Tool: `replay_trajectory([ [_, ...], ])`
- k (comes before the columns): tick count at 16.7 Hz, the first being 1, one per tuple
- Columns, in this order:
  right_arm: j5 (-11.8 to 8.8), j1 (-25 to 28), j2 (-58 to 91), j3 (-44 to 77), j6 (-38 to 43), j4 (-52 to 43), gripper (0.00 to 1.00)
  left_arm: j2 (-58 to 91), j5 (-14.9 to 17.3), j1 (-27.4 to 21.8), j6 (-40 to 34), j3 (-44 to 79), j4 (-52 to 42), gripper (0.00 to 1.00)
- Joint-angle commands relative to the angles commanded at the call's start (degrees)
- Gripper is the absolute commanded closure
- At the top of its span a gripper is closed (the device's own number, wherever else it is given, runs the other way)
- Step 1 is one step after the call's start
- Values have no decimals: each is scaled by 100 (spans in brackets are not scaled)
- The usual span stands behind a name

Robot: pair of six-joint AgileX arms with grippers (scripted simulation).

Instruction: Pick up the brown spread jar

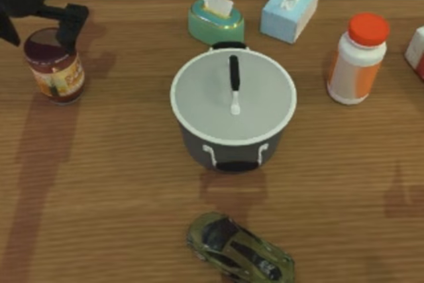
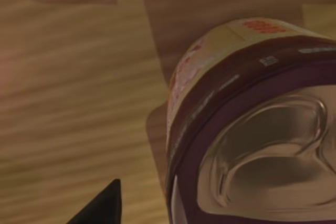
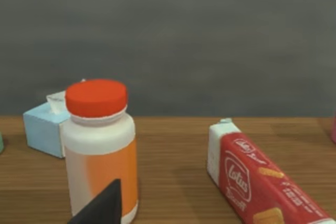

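Note:
The brown spread jar (image 1: 55, 64) stands at the table's far left, with a dark maroon lid and a yellow-orange label. My left gripper (image 1: 40, 28) is open right above it, with one finger on either side of the lid. In the left wrist view the jar (image 2: 252, 129) fills the right half of the picture, and one dark fingertip (image 2: 105, 205) shows beside it with a gap of bare wood between them. My right arm is outside the top view. Its wrist view shows a single fingertip (image 3: 105, 203) well off centre, in front of the white bottle (image 3: 102, 150), with nothing held.
A grey lidded pot (image 1: 232, 111) stands mid-table, with a green toy car (image 1: 238, 248) in front of it. At the back are a green tissue holder (image 1: 215, 21) and a blue tissue box (image 1: 289, 10). At the right stand the orange-capped white bottle (image 1: 358, 57) and a red biscuit pack (image 3: 257, 177).

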Motion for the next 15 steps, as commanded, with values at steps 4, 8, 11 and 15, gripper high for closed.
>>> replay_trajectory([
  [4, 0, 0, 0, 0, 0, 0, 0, 11, 0, -21, -13, -105, 110, 0],
  [8, 0, 0, 0, 0, 0, 0, 0, 52, 0, -12, -11, -684, 739, 0],
  [11, 0, 0, 0, 0, 0, 0, 0, 83, 0, -9, -8, -973, 1056, 0],
  [15, 0, 0, 0, 0, 0, 0, 0, 83, 0, -9, -8, -976, 1059, 8],
])
